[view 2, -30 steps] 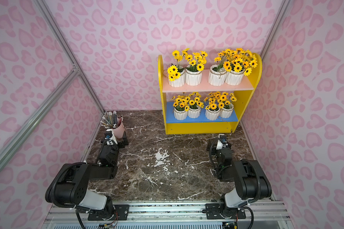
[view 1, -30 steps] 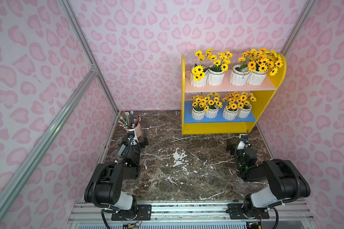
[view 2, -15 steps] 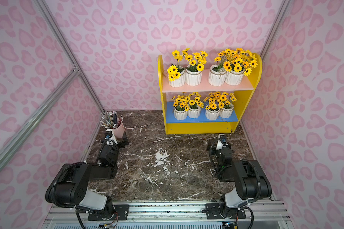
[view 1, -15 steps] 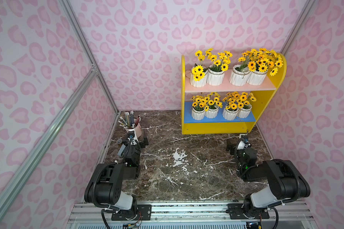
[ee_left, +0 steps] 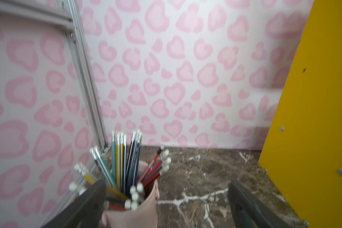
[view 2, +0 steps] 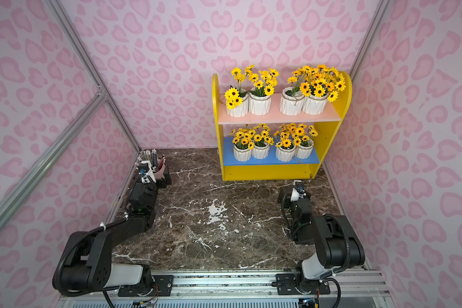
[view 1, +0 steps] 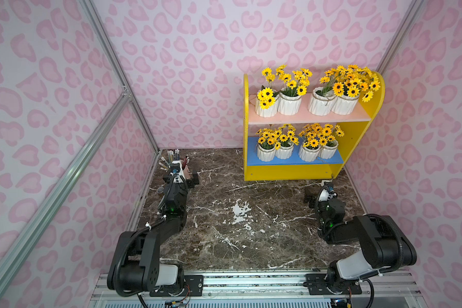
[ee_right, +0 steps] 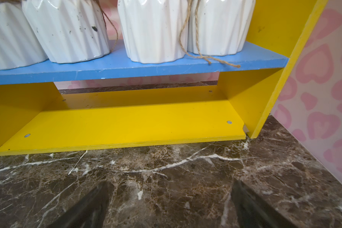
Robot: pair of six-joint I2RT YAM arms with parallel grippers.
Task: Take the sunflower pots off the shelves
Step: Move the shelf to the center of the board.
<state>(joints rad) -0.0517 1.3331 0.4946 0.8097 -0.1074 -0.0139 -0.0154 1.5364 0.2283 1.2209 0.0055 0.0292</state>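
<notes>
The shelves [view 1: 358, 138] stand at the back right of the marble table, seen in both top views, with yellow sides [view 2: 328, 138]. Several white ribbed sunflower pots [view 1: 290, 104] line the pink upper board. Several more [view 1: 308, 153] sit on the blue lower board [ee_right: 126, 67]. My right gripper [view 1: 319, 190] rests low in front of the shelves' right end, open and empty [ee_right: 171, 189], facing the lower pots [ee_right: 152, 29]. My left gripper [view 1: 180, 178] is open at the back left [ee_left: 167, 189].
A pink cup of pencils [ee_left: 134, 215] stands beyond and below the left gripper's fingers. Pink patterned walls close in the table [view 1: 238, 240] on three sides. An aluminium frame post [view 1: 144, 125] runs down the left corner.
</notes>
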